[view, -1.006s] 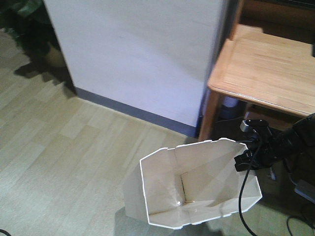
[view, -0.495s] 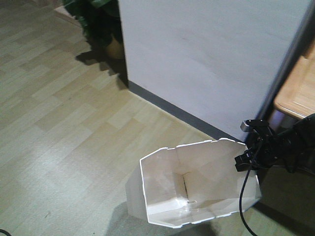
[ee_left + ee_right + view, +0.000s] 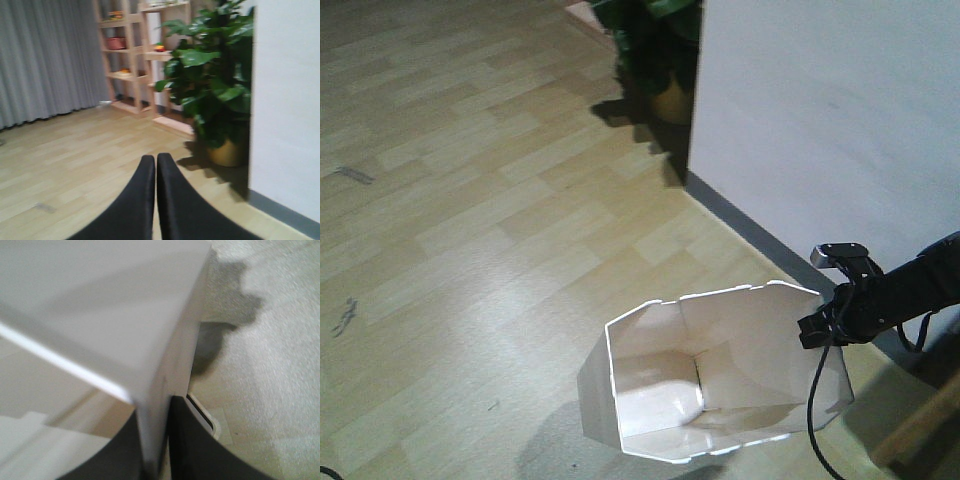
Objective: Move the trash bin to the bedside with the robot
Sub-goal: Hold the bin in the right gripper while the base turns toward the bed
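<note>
The white trash bin [image 3: 655, 350] is held up off the wood floor at the lower middle of the front view, its cream inside showing. My right gripper [image 3: 812, 330], on a slim black arm with a trailing cable, is shut on the bin's right rim. In the right wrist view the bin's thin wall [image 3: 100, 315] runs between the two black fingers [image 3: 200, 445] of my right gripper [image 3: 152, 445]. My left gripper [image 3: 156, 161] is shut and empty, held above bare floor. The bed is out of view.
A white wall [image 3: 820, 110] with a grey skirting runs along the right, close behind the bin. A potted plant [image 3: 655, 45] stands at its corner, also in the left wrist view [image 3: 215, 90]. Wooden shelves [image 3: 130, 50] and a grey curtain [image 3: 50, 55] stand beyond. A wooden edge [image 3: 920, 425] shows at lower right.
The front view has swung left: the wooden desk has slid out to the right, and the plant and more floor have come in. The bin stays held in the same place in frame.
</note>
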{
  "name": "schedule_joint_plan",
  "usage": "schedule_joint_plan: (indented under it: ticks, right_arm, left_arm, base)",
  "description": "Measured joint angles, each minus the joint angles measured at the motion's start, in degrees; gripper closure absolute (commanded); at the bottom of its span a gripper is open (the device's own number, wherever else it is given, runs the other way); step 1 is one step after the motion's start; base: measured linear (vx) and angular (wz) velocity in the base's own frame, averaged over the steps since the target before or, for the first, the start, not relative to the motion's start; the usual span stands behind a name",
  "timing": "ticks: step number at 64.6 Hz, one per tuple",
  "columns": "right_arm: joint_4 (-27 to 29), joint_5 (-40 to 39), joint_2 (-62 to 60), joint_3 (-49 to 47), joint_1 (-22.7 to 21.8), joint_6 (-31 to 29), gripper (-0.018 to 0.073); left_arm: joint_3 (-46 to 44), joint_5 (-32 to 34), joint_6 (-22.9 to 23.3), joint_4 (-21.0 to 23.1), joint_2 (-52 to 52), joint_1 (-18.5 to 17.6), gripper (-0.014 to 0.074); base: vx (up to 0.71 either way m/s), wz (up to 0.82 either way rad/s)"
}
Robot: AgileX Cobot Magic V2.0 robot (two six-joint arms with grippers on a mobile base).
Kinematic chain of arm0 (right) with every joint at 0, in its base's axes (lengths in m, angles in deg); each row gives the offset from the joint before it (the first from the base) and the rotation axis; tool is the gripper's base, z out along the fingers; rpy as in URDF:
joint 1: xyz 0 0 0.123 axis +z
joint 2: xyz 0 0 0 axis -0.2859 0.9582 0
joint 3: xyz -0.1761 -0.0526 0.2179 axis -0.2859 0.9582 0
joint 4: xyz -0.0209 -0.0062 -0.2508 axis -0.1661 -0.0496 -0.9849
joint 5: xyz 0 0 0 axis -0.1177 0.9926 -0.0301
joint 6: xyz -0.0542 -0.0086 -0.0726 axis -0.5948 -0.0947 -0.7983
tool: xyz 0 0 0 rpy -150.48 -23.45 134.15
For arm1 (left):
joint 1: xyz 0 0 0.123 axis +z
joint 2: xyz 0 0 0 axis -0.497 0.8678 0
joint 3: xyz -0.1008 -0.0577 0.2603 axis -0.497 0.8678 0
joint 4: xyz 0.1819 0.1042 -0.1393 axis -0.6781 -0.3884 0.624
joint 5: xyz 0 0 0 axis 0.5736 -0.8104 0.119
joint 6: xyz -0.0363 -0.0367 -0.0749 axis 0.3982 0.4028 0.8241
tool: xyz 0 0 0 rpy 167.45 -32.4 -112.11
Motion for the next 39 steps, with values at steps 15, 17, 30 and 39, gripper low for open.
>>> schedule_joint_plan:
  ticks: [15, 17, 30, 39]
  right_arm:
    - [0.00, -0.30, 0.00, 0.00, 0.00, 0.00, 0.0564]
    - [0.00, -0.30, 0.00, 0.00, 0.00, 0.00, 0.0564]
    - [0.20, -0.24, 0.00, 0.00, 0.00, 0.00, 0.0564]
    - [0.24, 0.07, 0.00, 0.00, 0.00, 0.00, 0.0564]
  left_arm:
    - [0.00, 0.00, 0.00, 0.00, 0.00, 0.00, 0.0603]
    - [0.00, 0.00, 0.00, 0.00, 0.00, 0.00, 0.0603]
    - [0.00, 0.00, 0.00, 0.00, 0.00, 0.00, 0.0603]
    - [0.00, 0.00, 0.00, 0.00, 0.00, 0.00, 0.0603]
  base:
    - [0.07, 0.60]
    - [0.07, 0.63]
    - [0.06, 0.60]
    - [0.05, 0.52]
